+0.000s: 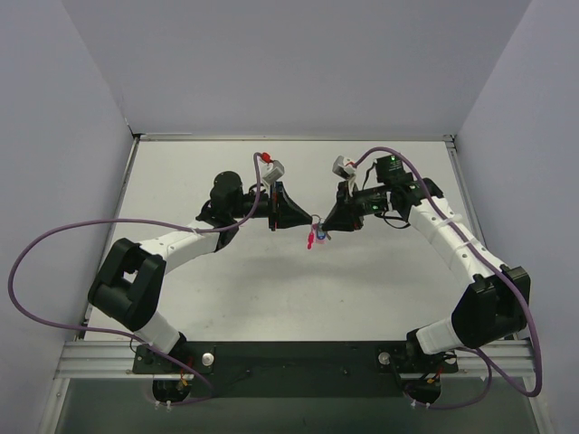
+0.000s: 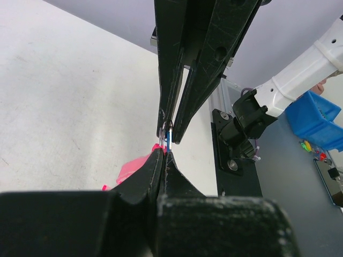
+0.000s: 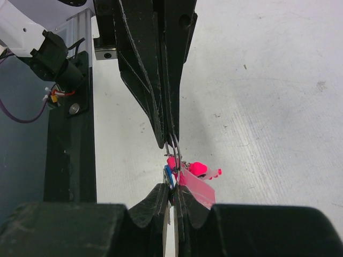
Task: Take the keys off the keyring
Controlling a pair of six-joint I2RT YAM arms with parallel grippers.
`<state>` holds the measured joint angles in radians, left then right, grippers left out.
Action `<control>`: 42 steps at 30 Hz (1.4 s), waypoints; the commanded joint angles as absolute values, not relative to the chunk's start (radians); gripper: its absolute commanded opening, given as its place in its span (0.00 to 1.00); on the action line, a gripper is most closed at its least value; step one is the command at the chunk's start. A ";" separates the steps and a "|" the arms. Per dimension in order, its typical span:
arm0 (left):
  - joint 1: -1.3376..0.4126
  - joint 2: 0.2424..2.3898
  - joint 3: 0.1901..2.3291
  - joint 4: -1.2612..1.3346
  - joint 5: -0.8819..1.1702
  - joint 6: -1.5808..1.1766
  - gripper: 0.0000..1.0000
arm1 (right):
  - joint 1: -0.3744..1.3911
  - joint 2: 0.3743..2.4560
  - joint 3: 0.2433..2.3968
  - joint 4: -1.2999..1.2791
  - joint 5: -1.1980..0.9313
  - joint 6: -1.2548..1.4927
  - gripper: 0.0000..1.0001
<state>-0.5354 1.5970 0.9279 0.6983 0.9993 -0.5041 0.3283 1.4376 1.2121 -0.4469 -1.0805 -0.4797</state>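
Both grippers meet tip to tip above the middle of the table. The thin wire keyring [image 3: 174, 147] runs from the left gripper's shut jaws down to the right gripper's. My left gripper [image 1: 306, 220] [image 2: 165, 153] is shut on the keyring [image 2: 166, 129]. My right gripper [image 1: 325, 225] [image 3: 173, 188] is shut on the blue key [image 3: 169, 175], whose silvery blade sits between its fingers. The pink keys [image 3: 199, 168] and a pink see-through tag [image 3: 199, 188] hang off the ring to the side, showing as a pink cluster [image 1: 314, 239] below the tips. The blue key [image 2: 168, 141] shows edge-on.
Grey walls close off the table at the left, back and right. A black base plate and aluminium rail [image 1: 289, 360] run along the near edge. Purple cables [image 1: 36, 253] loop beside each arm. A blue bin [image 2: 315, 119] sits beyond the table's edge.
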 commanded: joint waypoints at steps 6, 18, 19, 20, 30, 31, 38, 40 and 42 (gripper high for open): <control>-0.500 1.562 0.907 0.808 0.974 -0.569 0.00 | 0.308 1.448 1.255 -0.508 -1.052 -0.534 0.00; -0.499 1.575 0.903 0.825 0.986 -0.586 0.10 | 0.310 1.434 1.272 -0.546 -1.083 -0.563 0.00; -0.499 1.577 0.907 0.825 0.994 -0.586 0.14 | 0.310 1.430 1.273 -0.546 -1.088 -0.560 0.00; -0.500 1.578 0.911 0.827 1.003 -0.587 0.17 | 0.308 1.428 1.278 -0.548 -1.097 -0.557 0.00; -0.534 1.577 0.923 0.842 1.068 -0.588 0.38 | 0.310 1.413 1.310 -0.558 -1.225 -0.515 0.00; -0.535 1.577 0.925 0.842 1.068 -0.586 0.38 | 0.310 1.413 1.318 -0.572 -1.230 -0.518 0.00; -0.541 1.572 0.930 0.838 1.081 -0.577 0.41 | 0.308 1.453 1.385 -0.725 -1.258 -0.629 0.00; -0.545 1.571 0.933 0.838 1.091 -0.577 0.41 | 0.313 1.465 1.403 -0.791 -1.256 -0.682 0.00; -0.554 1.571 0.934 0.842 1.104 -0.578 0.42 | 0.318 1.479 1.419 -0.821 -1.256 -0.704 0.00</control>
